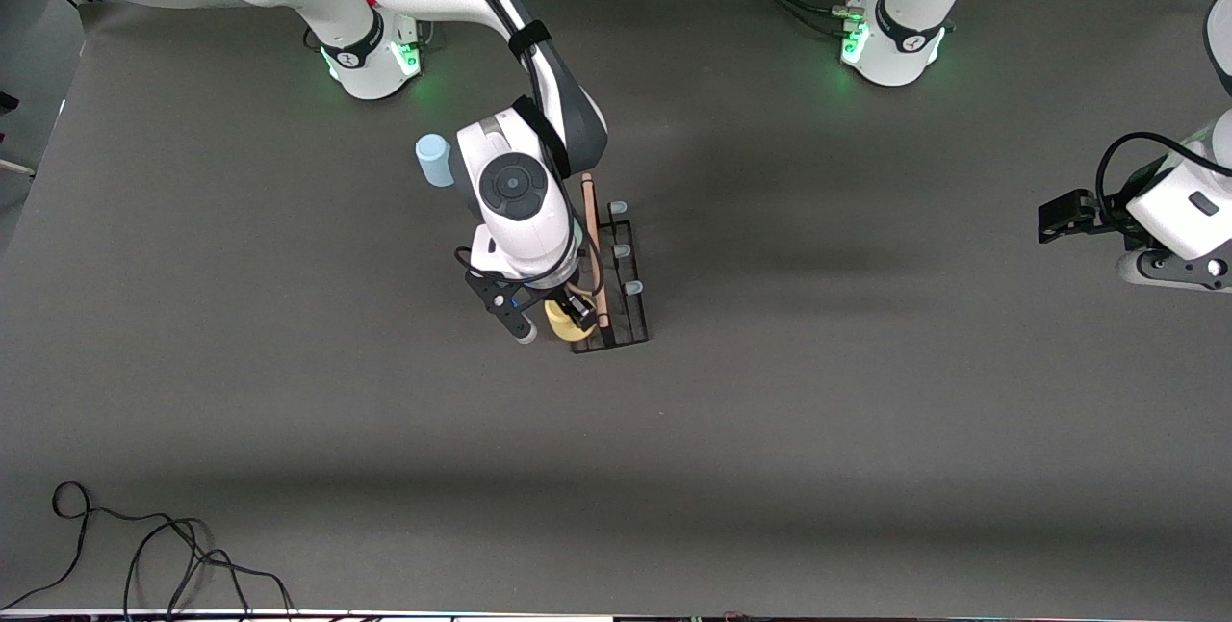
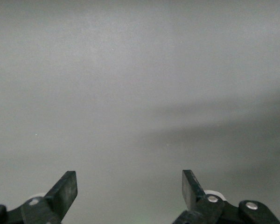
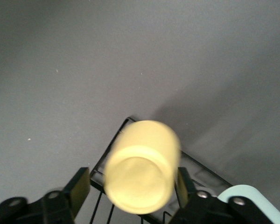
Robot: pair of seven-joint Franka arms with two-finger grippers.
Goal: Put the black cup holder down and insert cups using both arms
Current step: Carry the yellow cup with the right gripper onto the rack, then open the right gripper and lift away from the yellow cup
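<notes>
Sitting upturned on the black cup holder (image 1: 616,285), the yellow cup (image 3: 141,165) fills the right pincer's (image 3: 130,186) parted fingers.

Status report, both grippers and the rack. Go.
Right gripper open around yellow plastic cup, over black wire cup holder. Left gripper open, waiting. Pale blue cup beside rack.

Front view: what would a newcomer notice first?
The right arm, bent over the black cup holder mid-table, with the right gripper open around a yellow cup at the holder's end nearer the camera. A pale blue cup lies beside that arm, farther from the camera. The left gripper waits open at the left arm's end of the table.
</notes>
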